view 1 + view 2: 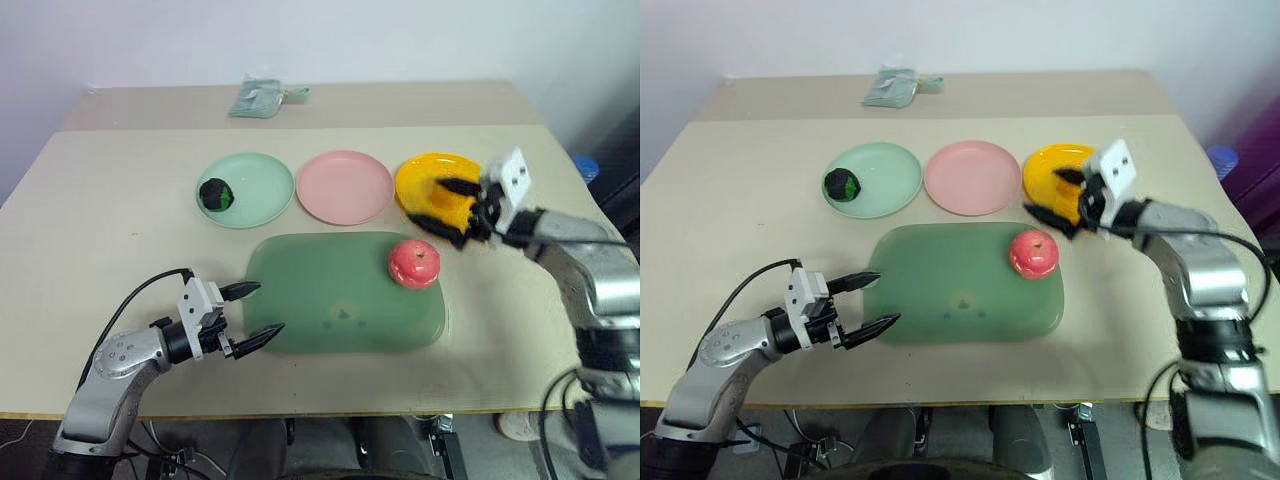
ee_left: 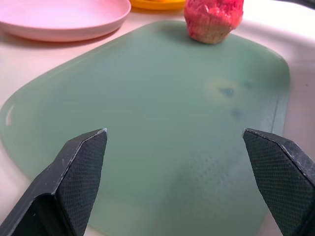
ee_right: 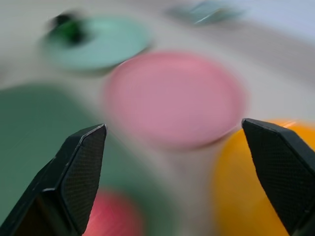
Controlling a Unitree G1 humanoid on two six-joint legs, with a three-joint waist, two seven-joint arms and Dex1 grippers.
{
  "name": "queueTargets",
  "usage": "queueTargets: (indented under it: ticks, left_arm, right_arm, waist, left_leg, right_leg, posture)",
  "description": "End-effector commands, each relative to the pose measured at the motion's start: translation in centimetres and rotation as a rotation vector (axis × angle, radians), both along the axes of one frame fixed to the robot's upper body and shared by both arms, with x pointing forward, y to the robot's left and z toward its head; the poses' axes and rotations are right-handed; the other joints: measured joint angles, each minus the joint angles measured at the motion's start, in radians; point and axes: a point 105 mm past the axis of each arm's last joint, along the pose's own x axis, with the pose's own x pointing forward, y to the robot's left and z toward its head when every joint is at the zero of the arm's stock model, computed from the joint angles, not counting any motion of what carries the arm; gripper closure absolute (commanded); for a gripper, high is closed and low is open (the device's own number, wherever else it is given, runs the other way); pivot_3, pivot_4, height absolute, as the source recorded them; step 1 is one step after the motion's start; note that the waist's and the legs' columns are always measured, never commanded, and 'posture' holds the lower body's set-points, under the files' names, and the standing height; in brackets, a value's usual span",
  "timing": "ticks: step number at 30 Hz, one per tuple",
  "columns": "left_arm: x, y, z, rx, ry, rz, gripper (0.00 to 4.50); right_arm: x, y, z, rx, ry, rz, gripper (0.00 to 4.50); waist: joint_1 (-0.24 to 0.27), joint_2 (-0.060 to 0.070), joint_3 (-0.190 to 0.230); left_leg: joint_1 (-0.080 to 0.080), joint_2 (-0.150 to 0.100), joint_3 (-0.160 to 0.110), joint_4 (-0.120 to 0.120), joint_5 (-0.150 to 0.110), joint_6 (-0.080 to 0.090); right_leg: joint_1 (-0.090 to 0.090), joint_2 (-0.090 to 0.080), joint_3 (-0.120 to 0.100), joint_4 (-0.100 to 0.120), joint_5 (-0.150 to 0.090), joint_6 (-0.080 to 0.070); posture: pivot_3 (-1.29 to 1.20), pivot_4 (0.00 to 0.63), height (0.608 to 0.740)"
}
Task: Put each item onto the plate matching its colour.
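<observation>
dark ball: on mint plate, 9 o'clock side | pink plate: bare | apple: on green tray, 2 o'clock corner | yellow plate: partly hidden

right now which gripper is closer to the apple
Right. The right gripper hovers open just past the apple, over the yellow-orange plate's edge; the left gripper, open, sits across the green tray.

1. A pale beige desk fills most of the scene, with a seam running across its far part.
2. A plain white wall stands behind the desk.
3. A blue object sits past the desk's right edge.
</observation>
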Motion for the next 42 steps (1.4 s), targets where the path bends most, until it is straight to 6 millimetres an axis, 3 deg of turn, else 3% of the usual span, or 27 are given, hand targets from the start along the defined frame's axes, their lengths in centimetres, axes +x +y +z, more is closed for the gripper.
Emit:
queueTargets:
  ticks: [1,4,5,8,11,13,15,18,21,23,25,28,31,34,37,42]
  left_arm:
    - [0.2,-0.7,1.2,-0.008,-0.033,-0.033,0.0]
    - [0.6,-0.8,1.5,-0.006,-0.039,-0.041,0.0]
    - [0.8,-0.8,1.7,-0.005,-0.042,-0.044,0.0]
    - [0.8,-0.8,2.5,-0.003,-0.049,-0.046,0.0]
    - [0.9,-0.5,3.0,0.007,-0.056,-0.022,0.0]
    - [1.6,0.4,3.5,0.009,-0.084,0.049,0.0]
    - [2.3,1.6,4.4,-0.002,-0.12,0.146,0.0]
    - [2.5,2.5,5.2,-0.01,-0.15,0.224,0.0]
    - [2.4,2.9,5.9,-0.02,-0.166,0.27,0.0]
    - [2.2,2.8,6.5,-0.023,-0.173,0.286,0.0]
    - [2.0,2.5,6.9,-0.024,-0.176,0.296,0.0]
    - [2.0,2.4,7.5,-0.029,-0.183,0.328,0.0]
    - [2.2,2.7,7.5,-0.018,-0.18,0.369,0.0]
    - [2.7,4.1,7.3,0.02,-0.182,0.454,0.0]
    - [2.9,7.0,6.7,0.058,-0.173,0.588,0.0]
    - [1.4,9.9,6.5,0.068,-0.159,0.683,0.0]
  right_arm:
    - [-1.8,0.3,-2.3,-0.13,0.052,0.067,0.03]
    - [-1.0,-0.2,-4.1,-0.194,0.05,0.012,0.03]
    - [-0.6,0.0,-4.1,-0.175,0.044,-0.003,0.27]
    - [-0.1,1.3,-2.4,-0.082,-0.008,0.01,1.15]
    - [0.1,3.0,-0.4,0.036,-0.046,0.042,1.26]
    - [1.4,4.5,0.6,0.082,-0.091,0.024,1.26]
    - [4.1,6.1,1.2,0.118,-0.11,-0.069,1.26]
    - [7.6,7.3,0.8,0.113,-0.074,-0.232,1.26]
    - [9.9,8.5,0.4,0.111,-0.064,-0.305,1.26]
    - [10.9,9.3,0.6,0.13,-0.072,-0.32,0.26]
    - [11.0,9.4,1.5,0.146,-0.126,-0.303,0.01]
    - [9.9,8.0,2.8,0.141,-0.236,-0.252,0.01]
    - [7.7,4.9,2.4,0.13,-0.252,-0.188,0.01]
    - [5.0,1.2,1.5,0.109,-0.209,-0.149,0.01]
    - [2.1,-2.9,0.2,0.082,-0.128,-0.169,0.01]
    - [-1.2,-6.8,-1.7,0.062,-0.023,-0.214,0.01]
  waist:
    - [0.001,0.0,0.0]
    - [-0.007,0.001,-0.001]
    - [-0.008,0.001,-0.001]
    - [-0.005,0.001,-0.001]
    - [-0.004,0.001,0.0]
    - [-0.004,0.0,0.0]
    - [-0.008,0.001,0.0]
    - [-0.016,0.001,0.0]
    - [-0.003,0.0,0.0]
    - [-0.002,0.0,0.0]
    - [0.002,0.0,0.0]
    - [0.003,0.0,0.0]
    - [0.008,0.0,-0.001]
    - [0.005,0.0,-0.001]
    - [-0.003,0.001,-0.001]
    - [-0.015,0.0,-0.001]
  left_leg:
    - [0.001,0.0,0.0,0.0,0.0,0.0]
    - [0.002,0.0,0.001,0.001,0.0,0.0]
    - [0.003,0.001,0.001,0.001,0.0,0.0]
    - [0.002,0.001,0.001,0.001,0.0,0.0]
    - [0.001,0.001,0.0,0.001,0.0,0.0]
    - [0.0,0.001,0.0,0.001,0.0,0.0]
    - [0.001,0.001,0.0,0.001,0.0,0.0]
    - [0.001,0.001,0.0,0.0,0.001,-0.001]
    - [-0.001,0.001,-0.001,0.0,0.001,-0.002]
    - [-0.003,0.0,0.0,0.0,0.001,-0.002]
    - [-0.006,-0.001,0.0,0.0,0.001,-0.003]
    - [-0.012,-0.001,0.0,0.001,0.002,-0.003]
    - [-0.013,-0.001,-0.001,0.001,0.002,-0.003]
    - [-0.013,-0.001,-0.001,0.001,0.002,-0.003]
    - [-0.012,0.0,-0.001,0.001,0.002,-0.003]
    - [-0.007,0.002,0.001,0.001,0.002,-0.003]
  right_leg:
    - [0.001,0.0,0.0,0.0,0.0,0.0]
    - [0.001,0.001,0.001,0.001,0.0,0.0]
    - [0.001,0.002,0.001,0.001,0.0,0.0]
    - [0.001,0.002,0.001,0.002,0.0,0.0]
    - [-0.001,0.002,0.001,0.002,0.0,0.0]
    - [-0.001,0.001,0.001,0.002,0.0,0.0]
    - [-0.001,0.001,0.001,0.002,0.0,0.0]
    - [-0.003,0.002,0.0,0.003,0.001,-0.001]
    - [-0.004,0.001,0.0,0.002,0.001,-0.001]
    - [-0.006,0.0,0.0,0.002,0.001,-0.001]
    - [-0.009,0.0,0.0,0.002,0.001,-0.001]
    - [-0.014,0.0,0.0,0.003,0.001,-0.001]
    - [-0.014,0.0,-0.001,0.003,0.001,-0.001]
    - [-0.013,0.0,-0.002,0.002,0.001,-0.001]
    - [-0.013,0.001,-0.001,0.003,0.001,-0.001]
    - [-0.01,0.003,0.001,0.004,0.001,-0.001]
  posture:
    - [0.0,0.15,0.74]
    - [0.0,0.15,0.74]
    - [0.0,0.15,0.74]
    - [0.0,0.15,0.74]
    - [0.0,0.15,0.74]
    - [0.0,0.15,0.74]
    - [0.0,0.15,0.74]
    - [0.0,0.15,0.74]
    - [0.0,0.15,0.74]
    - [0.0,0.15,0.74]
    - [0.0,0.15,0.74]
    - [0.0,0.15,0.74]
    - [0.0,0.15,0.74]
    - [0.0,0.15,0.74]
    - [0.0,0.15,0.74]
    - [0.0,0.15,0.74]
